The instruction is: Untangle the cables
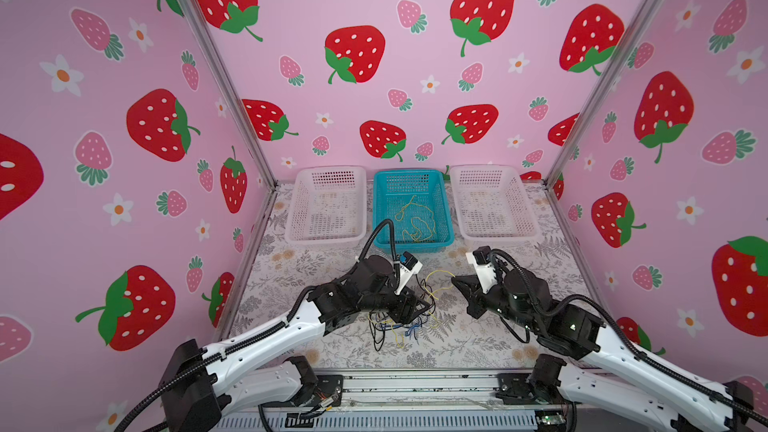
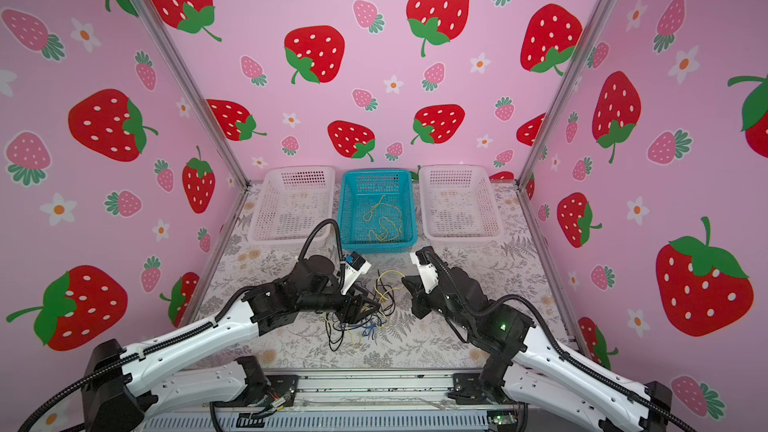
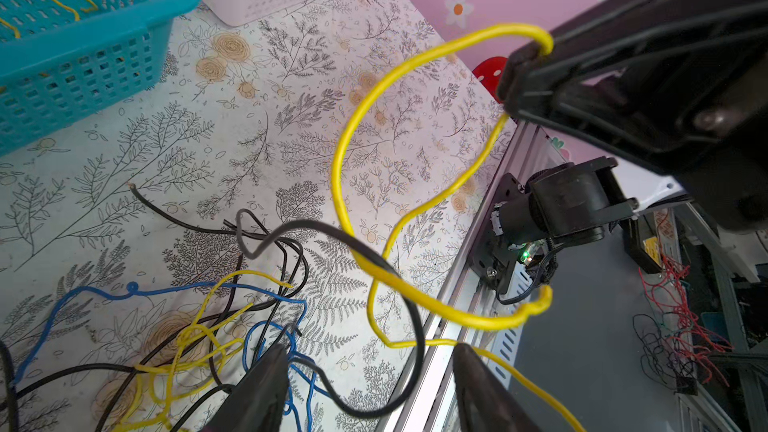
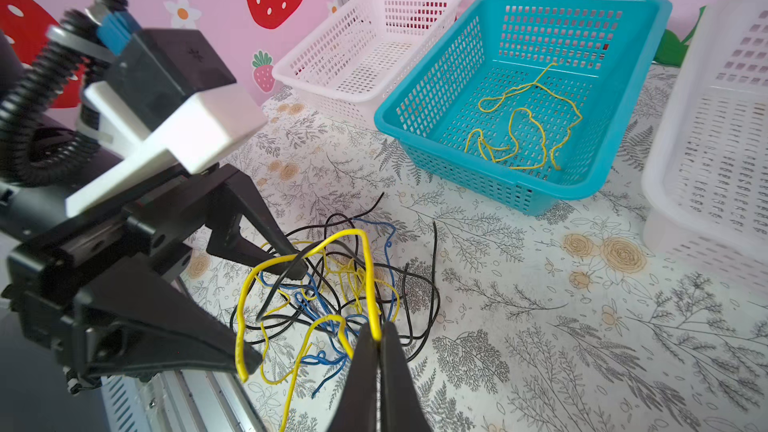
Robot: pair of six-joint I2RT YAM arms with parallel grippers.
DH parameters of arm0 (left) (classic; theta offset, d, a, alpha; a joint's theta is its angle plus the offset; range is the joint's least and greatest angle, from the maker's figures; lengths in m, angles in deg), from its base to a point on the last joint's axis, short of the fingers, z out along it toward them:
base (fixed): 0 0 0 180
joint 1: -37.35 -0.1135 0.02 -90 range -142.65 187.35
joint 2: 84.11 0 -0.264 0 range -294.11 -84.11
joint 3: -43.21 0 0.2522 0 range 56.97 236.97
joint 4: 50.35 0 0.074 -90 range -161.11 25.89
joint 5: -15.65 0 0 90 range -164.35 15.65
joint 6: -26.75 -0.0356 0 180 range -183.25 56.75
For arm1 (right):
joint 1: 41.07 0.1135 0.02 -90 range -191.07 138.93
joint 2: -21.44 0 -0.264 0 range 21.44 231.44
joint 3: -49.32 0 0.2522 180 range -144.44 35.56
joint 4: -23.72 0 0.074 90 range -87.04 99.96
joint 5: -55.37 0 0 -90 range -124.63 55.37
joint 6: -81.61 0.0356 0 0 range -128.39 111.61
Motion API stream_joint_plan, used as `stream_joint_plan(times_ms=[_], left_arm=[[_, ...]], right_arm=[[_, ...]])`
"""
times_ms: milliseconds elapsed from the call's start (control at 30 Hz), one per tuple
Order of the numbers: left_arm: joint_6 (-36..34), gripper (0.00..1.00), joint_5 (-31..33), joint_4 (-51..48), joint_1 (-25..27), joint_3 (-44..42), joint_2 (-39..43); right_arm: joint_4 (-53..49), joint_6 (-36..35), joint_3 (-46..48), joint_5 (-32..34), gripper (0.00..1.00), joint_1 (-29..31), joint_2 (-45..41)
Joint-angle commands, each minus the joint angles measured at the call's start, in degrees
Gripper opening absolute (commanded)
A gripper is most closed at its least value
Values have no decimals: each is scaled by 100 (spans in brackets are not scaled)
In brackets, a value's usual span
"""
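Straddling the cables (image 1: 397, 326), heaped on the table (image 1: 478, 338) in black, yellow and blue, with left gripper (image 3: 370, 353) jaws spread, clasping nothing. Pinching a yellow cable (image 4: 365, 259) tight in the right gripper (image 4: 379, 328), looped above the heap.

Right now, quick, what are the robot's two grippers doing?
Left gripper: open, jaws apart over the cables.
Right gripper: shut on the yellow cable.

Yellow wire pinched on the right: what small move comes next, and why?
Probably close the open left fingers on the tangle to anchor it: the right fingers pinch the yellow wire, whose loop runs back into that tangle.
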Motion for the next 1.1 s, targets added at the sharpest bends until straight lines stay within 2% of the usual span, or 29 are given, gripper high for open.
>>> stream_joint_plan(times_ms=[0,133,367,400,800,933,1067], left_arm=[[-219,54,-77,85,21,358,-92],[-250,32,-155,52,23,425,-212],[-353,7,-366,-225,17,628,-187],[-381,0,-416,-322,17,695,-139],[-327,0,-1153,-1072,8,1475,759],[-504,0,-1015,-1509,1,1880,877],[-725,0,-516,-1785,-40,2285,1066]], right_arm=[[159,67,86,-148,0,22,-140],[145,67,138,-172,0,22,-147],[143,102,177,-51,0,22,-156],[133,114,185,-8,0,22,-155],[140,803,779,970,0,-20,228],[157,988,986,1081,0,-148,444],[265,1115,1227,983,0,-274,642]])
